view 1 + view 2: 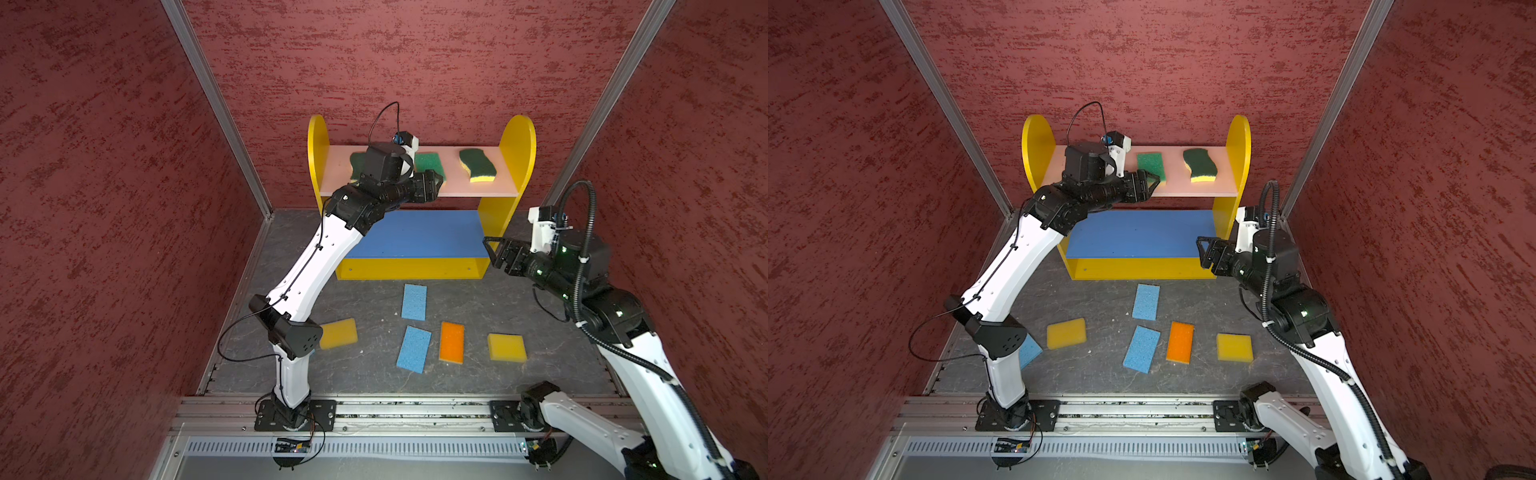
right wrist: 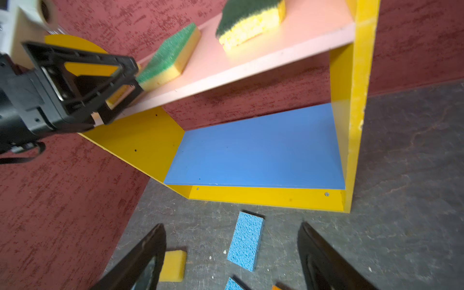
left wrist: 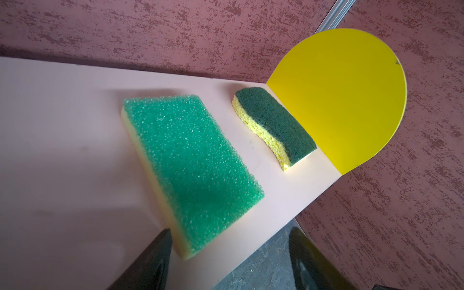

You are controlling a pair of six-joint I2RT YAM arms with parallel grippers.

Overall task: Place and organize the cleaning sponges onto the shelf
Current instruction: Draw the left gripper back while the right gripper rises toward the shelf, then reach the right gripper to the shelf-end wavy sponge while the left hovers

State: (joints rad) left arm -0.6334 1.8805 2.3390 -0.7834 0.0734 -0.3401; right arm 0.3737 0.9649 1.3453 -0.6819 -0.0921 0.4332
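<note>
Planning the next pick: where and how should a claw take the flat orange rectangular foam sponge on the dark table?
Probably from above, pinching the orange rectangular foam sponge across its two long edges at mid-length: it lies flat, nothing touching it, and that span is narrower.

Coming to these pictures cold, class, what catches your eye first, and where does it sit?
The yellow-sided shelf at the back wall, with green sponges on its pink top board. The open left gripper sits at that board's front edge, by the bright green sponge. Blue, orange and yellow sponges lie scattered on the dark tabletop in front.
</note>
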